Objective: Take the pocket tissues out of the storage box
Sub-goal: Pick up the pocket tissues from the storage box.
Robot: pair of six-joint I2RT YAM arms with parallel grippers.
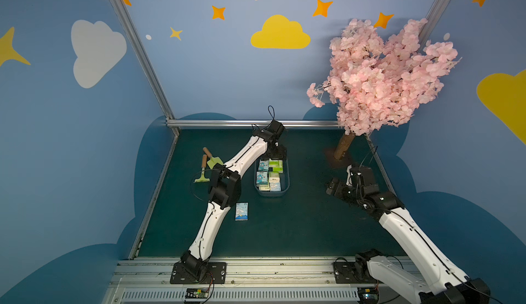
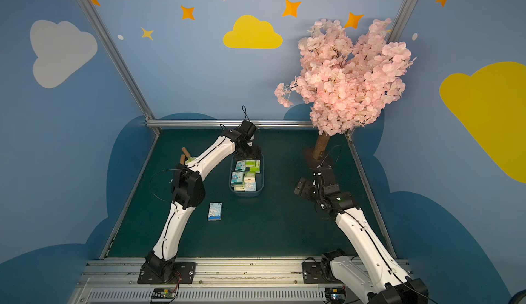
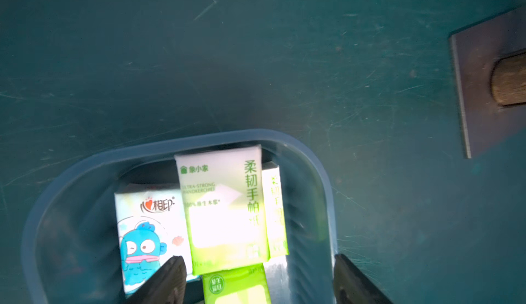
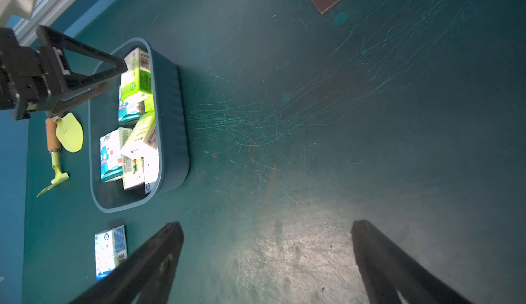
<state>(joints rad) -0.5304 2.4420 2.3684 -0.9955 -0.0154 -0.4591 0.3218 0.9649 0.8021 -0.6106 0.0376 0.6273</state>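
The grey-blue storage box [image 1: 287, 174] [image 2: 262, 174] sits mid-mat with several pocket tissues [image 1: 269, 174] inside, blue-white and lime green. My left gripper [image 1: 273, 156] [image 3: 257, 260] hovers open over the box's far end. One finger is above a blue cartoon pack [image 3: 145, 231], the other by the box rim [image 3: 216, 137], and a green pack [image 3: 222, 208] lies ahead of them. Nothing is gripped. One blue-white pack [image 1: 241, 211] [image 4: 109, 251] lies on the mat left of the box. My right gripper [image 1: 331, 187] [image 4: 267, 225] stands open over bare mat.
A green trowel and fork with wooden handles [image 1: 209, 163] lie left of the box, partly under the left arm. A pink blossom tree [image 1: 381, 80] on a plate [image 3: 484, 89] stands at the back right. Aluminium rails edge the mat.
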